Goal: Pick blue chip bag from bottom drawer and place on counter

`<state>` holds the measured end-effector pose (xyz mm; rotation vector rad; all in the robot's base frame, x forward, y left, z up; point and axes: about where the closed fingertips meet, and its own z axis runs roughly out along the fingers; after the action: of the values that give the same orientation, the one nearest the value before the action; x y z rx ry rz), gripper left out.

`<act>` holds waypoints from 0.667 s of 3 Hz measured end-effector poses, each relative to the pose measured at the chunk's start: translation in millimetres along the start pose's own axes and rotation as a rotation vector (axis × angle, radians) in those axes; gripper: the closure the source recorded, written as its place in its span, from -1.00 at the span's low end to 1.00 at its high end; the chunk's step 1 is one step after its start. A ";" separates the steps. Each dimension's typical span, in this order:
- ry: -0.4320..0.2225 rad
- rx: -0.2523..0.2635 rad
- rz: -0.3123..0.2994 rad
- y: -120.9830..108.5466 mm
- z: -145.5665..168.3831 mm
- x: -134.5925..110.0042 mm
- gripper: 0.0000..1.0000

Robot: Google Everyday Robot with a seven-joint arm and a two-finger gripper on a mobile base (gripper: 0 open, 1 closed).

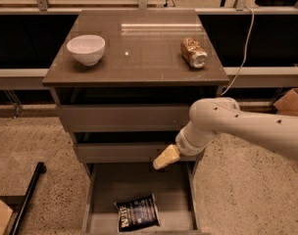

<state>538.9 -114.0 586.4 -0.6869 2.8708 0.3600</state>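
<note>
Bottom drawer (139,185) is seen pulled open at the near edge of the view, with its grey floor exposed. The blue chip bag (137,212) is lying flat on that floor, toward the front and a little left of centre. Its white lettering faces up and it is slightly skewed, with nothing touching it.

A black bar (26,195) is lying on the speckled floor (36,141) to the left of the drawer.

The gripper (166,157) is held above the open drawer, just in front of the middle drawer front (124,152). It is over the rear right part of the tray, angled down and to the left, and is apart from the bag. Whether it is open or closed cannot be told, as only one pale wedge shape is seen. The white arm (247,129) is brought in from the right edge.

The top drawer front (124,117) and the middle one look shut.

On the counter (139,53), a white bowl (86,49) is set upright at the left. A gold-brown can (194,52) is laid on its side at the right, silver end toward the camera. The two are well apart.

Further back, a cable (242,48) is hung down to the right of the cabinet. A cardboard box (292,102) is seen at the right edge.
</note>
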 end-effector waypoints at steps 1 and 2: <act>-0.042 -0.042 0.054 -3.9 47.4 -7.9 -1.00; -0.079 -0.090 0.131 -11.8 100.8 -11.2 -1.00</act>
<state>564.9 -92.2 490.0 -0.4873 2.8459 0.5246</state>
